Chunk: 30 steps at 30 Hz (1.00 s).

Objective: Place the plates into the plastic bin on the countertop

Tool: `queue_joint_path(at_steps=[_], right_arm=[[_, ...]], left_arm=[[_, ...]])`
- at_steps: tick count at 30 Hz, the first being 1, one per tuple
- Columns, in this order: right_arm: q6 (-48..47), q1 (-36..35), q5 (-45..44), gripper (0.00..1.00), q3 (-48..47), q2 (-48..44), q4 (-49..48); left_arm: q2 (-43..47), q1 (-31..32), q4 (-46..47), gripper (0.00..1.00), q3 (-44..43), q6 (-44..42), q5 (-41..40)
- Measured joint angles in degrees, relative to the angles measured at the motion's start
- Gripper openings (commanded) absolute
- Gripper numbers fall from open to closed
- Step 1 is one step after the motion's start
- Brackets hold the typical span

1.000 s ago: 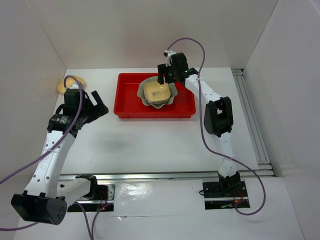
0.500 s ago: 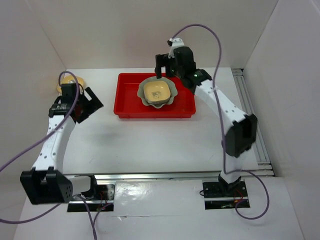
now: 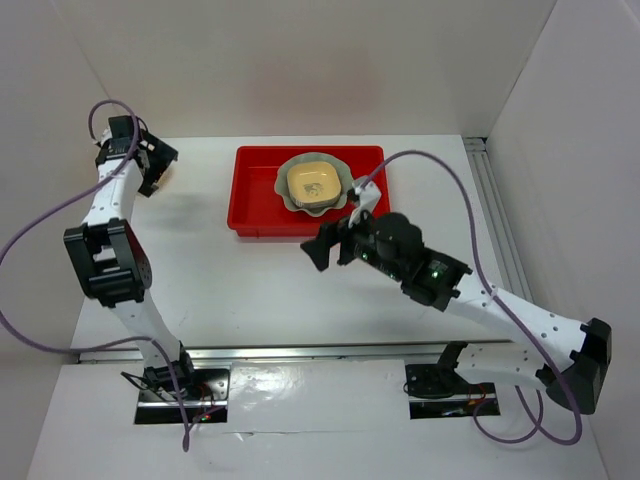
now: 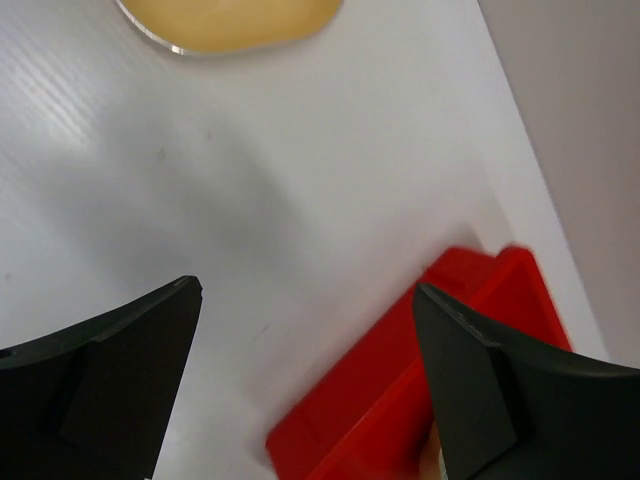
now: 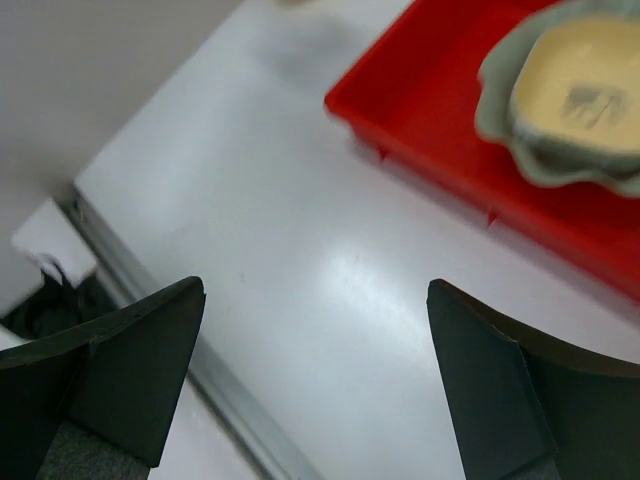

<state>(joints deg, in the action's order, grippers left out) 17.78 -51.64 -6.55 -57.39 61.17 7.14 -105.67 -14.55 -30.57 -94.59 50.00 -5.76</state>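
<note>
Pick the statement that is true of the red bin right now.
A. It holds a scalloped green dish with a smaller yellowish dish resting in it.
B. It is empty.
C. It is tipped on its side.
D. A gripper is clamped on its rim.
A: the top view shows the red bin lying flat on the counter, with the scalloped green dish inside it and the yellowish dish nested in that dish.

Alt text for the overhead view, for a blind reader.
A red plastic bin on a white countertop holds a pale green scalloped plate with a yellowish dish nested in it. The right end effector hangs open just in front of the bin; the left end effector is open at the far-left corner.
</note>
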Motion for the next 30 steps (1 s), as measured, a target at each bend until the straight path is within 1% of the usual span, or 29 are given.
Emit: queue_joint_path(at_steps=[3,7,12,17,21,23,30], right_arm=[[1.0,-5.0,-1.1,0.99,7.2,-1.9,-0.3],[1.7,-9.0,-2.7,0.99,10.7,-3.9,-0.4],[1.7,-9.5,-4.4,0.99,11.1,-5.5,-1.0],[1.9,-9.5,-4.1,0.99,11.4,-5.6,-1.2],[2.1,-9.5,-4.1,0.99,12.1,-5.9,-1.1],[2.2,-9.5,-4.3,0.99,12.3,-6.0,-1.1],[2.1,-9.5,-5.3,0.99,13.0,-6.1,-1.2]], left_arm=[[-7.9,-1.8,0.2,1.0,-6.8,2.7,-1.0],[-14.6,-3.3,-0.5,1.0,-12.4,4.5,-3.6],[-15.8,-3.7,-2.4,1.0,-13.0,10.6,-5.6],[-19.5,-4.1,-3.5,1.0,-17.4,14.8,-6.5],[-23.0,-4.2,-4.0,1.0,-19.3,16.5,-7.9],[-24.0,-4.5,-4.5,0.98,-19.3,17.5,-8.3],[-24.9,-6.8,-4.8,0.97,-19.3,19.3,-9.5]])
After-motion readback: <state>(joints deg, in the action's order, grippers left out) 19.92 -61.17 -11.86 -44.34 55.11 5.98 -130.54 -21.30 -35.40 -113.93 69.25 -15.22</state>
